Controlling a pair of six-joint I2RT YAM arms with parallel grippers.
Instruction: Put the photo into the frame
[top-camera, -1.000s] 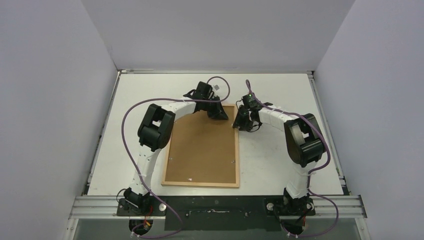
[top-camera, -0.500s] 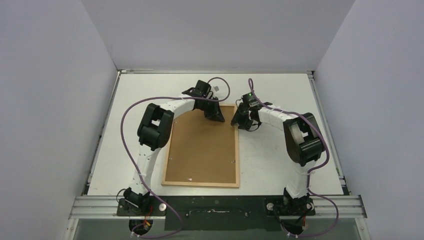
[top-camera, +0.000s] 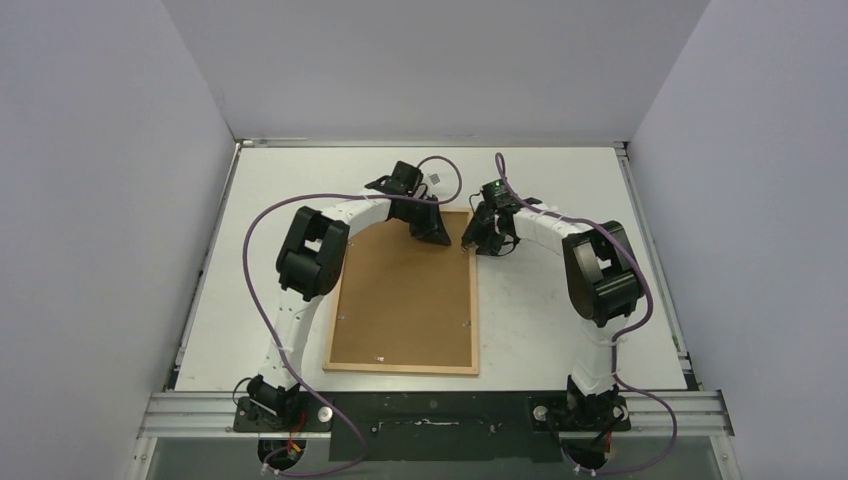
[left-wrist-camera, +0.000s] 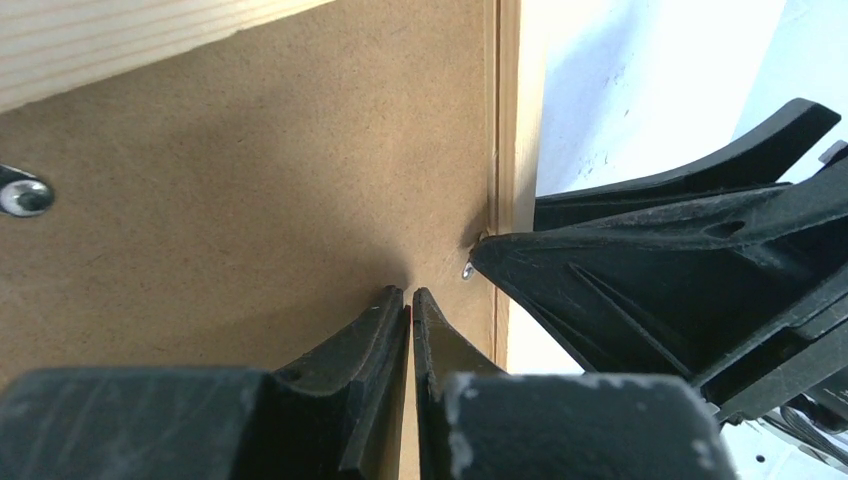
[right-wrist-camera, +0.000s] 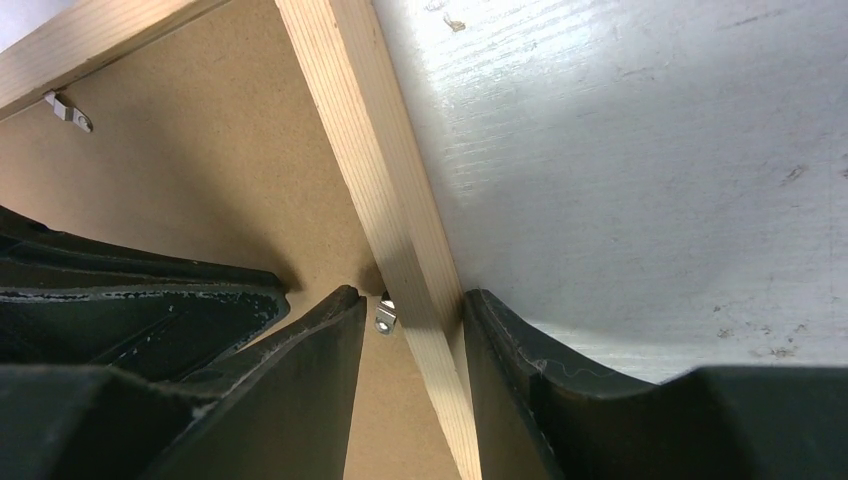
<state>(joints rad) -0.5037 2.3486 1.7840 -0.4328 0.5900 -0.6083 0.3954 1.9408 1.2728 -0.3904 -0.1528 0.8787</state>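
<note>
The frame (top-camera: 400, 368) lies face down on the table with a brown backing board (top-camera: 405, 300) filling it. The photo is hidden. My left gripper (top-camera: 437, 236) is shut, tips (left-wrist-camera: 410, 292) resting on the board (left-wrist-camera: 250, 180) near the frame's far right corner, nothing between them. My right gripper (top-camera: 470, 243) is open and straddles the frame's right rail (right-wrist-camera: 370, 150). One finger sits on the board beside a small metal tab (right-wrist-camera: 384, 318), the other against the rail's outer side. The two grippers almost touch.
White table (top-camera: 560, 320) surrounds the frame, with grey walls on three sides. Another metal tab (right-wrist-camera: 70, 110) sits on the frame's far rail. The arms' purple cables (top-camera: 260, 290) loop above the table.
My right gripper has shifted a little left and farther back, onto the frame's right rail beside the left gripper. The left gripper and the frame have stayed put.
</note>
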